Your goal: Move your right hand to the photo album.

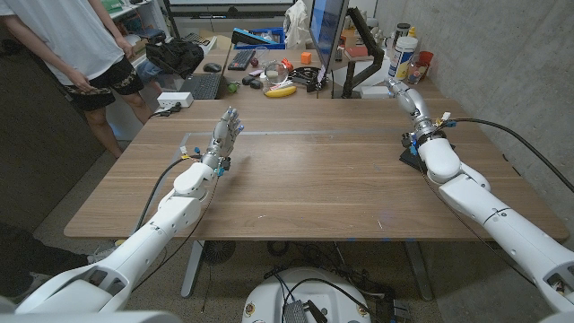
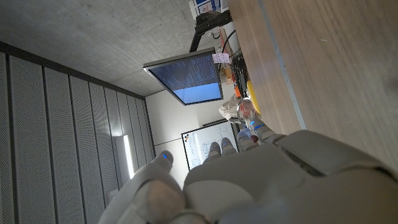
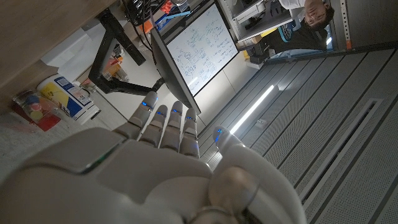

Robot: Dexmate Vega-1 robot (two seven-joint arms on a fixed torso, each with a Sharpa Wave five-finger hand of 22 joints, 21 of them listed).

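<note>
- Head view first: the right hand (image 1: 395, 86) is up at the far right of the wooden table (image 1: 305, 188), near the monitor (image 1: 327, 36). Its fingers are stretched out and it's holding nothing.
- Right wrist view backs that up. The right hand's fingers (image 3: 163, 121) are straight, slightly apart and empty, aimed at the screen (so nowhere near grabbing anything).
- Photo album: my best guess is the dark flat thing (image 1: 409, 156) on the table's right side, tucked partly under the right arm. It's too hidden to be sure.
- If that's it, the hand is out past it, so I'd say the reach isn't done. The hand needs to pull back and drop down.
- The left hand (image 1: 229, 126) is parked over the left middle of the table, fingers fanned and empty. It's probably just waiting out of the way, since the task is all right-side.
- Left wrist view: the back of the left hand (image 2: 249, 180), with nothing in it.
- Counts: two robot hands, one monitor, one banana (image 1: 280, 91) at the far edge, one person (image 1: 81, 45) standing off the far left corner, and one candidate album.
</note>
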